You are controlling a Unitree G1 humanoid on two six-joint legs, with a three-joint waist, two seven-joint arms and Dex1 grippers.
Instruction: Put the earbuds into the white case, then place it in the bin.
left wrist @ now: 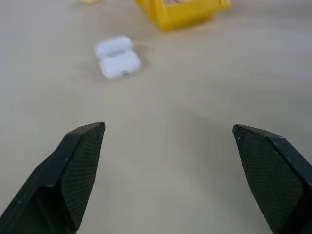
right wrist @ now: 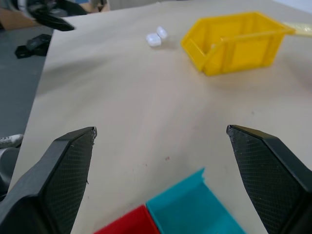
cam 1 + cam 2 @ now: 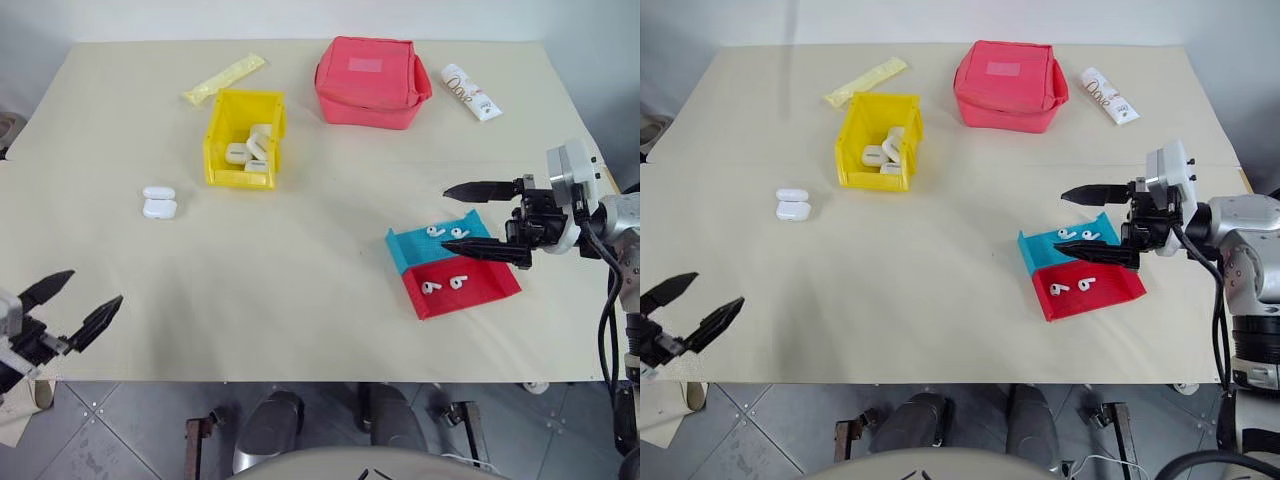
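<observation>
Four earbuds (image 3: pixel 445 258) sitting in trays (image 3: pixel 455 265); I'm hovering my right gripper (image 3: pixel 479 220) above, jaws released; descending slowly, holding nothing.

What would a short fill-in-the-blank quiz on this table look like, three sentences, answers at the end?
1. The open white case lies on the table beside the ____ bin.
2. Two earbuds lie in the red tray, two more in the ____ tray.
3. The right end effector hovers over the trays with its fingers ____.

Answers: yellow; teal; open
</observation>
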